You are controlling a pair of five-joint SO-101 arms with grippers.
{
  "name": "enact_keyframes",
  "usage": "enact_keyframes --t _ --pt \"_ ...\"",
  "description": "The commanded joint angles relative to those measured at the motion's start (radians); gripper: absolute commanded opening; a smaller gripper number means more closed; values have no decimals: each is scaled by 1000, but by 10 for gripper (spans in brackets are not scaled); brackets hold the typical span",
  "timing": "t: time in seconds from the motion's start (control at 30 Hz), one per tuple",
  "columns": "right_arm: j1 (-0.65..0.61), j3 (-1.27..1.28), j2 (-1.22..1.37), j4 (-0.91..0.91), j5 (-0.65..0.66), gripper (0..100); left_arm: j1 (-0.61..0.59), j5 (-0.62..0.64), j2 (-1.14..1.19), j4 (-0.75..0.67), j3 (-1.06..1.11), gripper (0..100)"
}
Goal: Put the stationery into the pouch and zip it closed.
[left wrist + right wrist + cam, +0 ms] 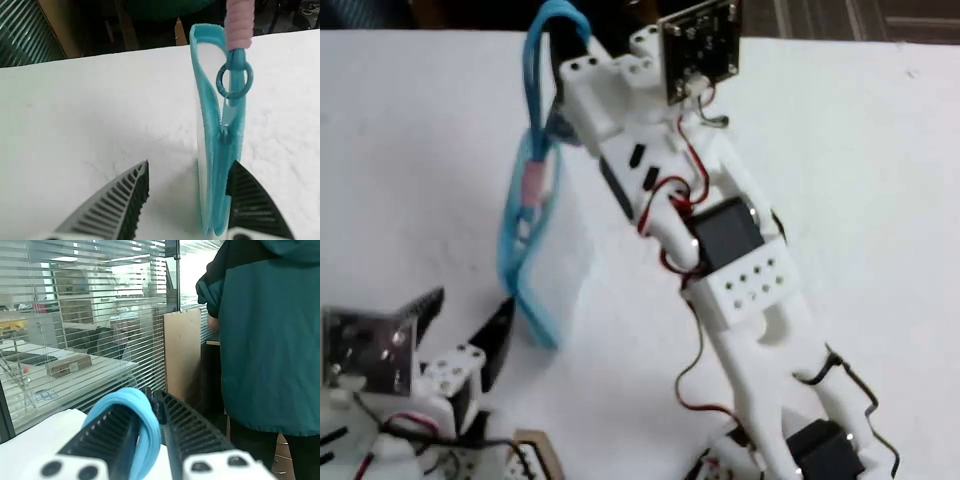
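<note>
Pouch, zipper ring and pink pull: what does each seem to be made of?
The pouch looks like soft fabric or flexible plastic, matte, with a pale panel and turquoise edging; its edge curves limply. The zipper ring is smooth, slightly glossy turquoise, so perhaps coated metal or plastic; I cannot tell which. The pink pull is ribbed and matte, probably coiled soft plastic or cord.

I can read no words, numbers or signs on anything around me here.
</note>
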Motion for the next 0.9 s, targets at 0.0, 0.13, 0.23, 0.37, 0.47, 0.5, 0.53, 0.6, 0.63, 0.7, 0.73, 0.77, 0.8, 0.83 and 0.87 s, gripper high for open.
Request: enact_keyframes --t 0.0,0.13,0.23,0.37,0.47,0.5,0.53,0.6,0.63,0.7,0.73,0.77,0.8,0.83,0.87 --pt "4 -41 -4 2 6 17 16 17 -1 -51 14 264" --pt "2 -41 -4 2 6 17 50 20 1 -106 41 263" --pt "4 -41 -4 2 6 17 113 18 1 -78 11 261" --pt "5 -41 -4 2 6 17 160 18 1 -15 -32 260" --pt "1 -41 -4 2 6 17 163 18 1 -44 25 261" --pt "1 -41 -4 1 6 17 165 18 1 -69 54 260" --pt "1 -41 -2 1 6 17 168 18 1 -92 81 260" --pt "2 -41 16 1 6 17 168 18 1 -149 132 260" --pt "5 -41 22 1 6 17 168 20 1 -183 153 259" --pt "5 -41 33 1 5 17 168 20 1 -247 183 238" --pt "2 -41 36 1 5 17 170 17 1 -276 195 227" --pt "2 -44 41 1 3 17 170 15 1 -302 207 213" --pt "1 -46 42 -2 3 17 171 14 1 -325 216 197" --pt "1 -46 44 -5 3 17 171 14 1 -342 227 181" --pt "1 -46 44 -5 3 17 177 14 1 -351 236 164"
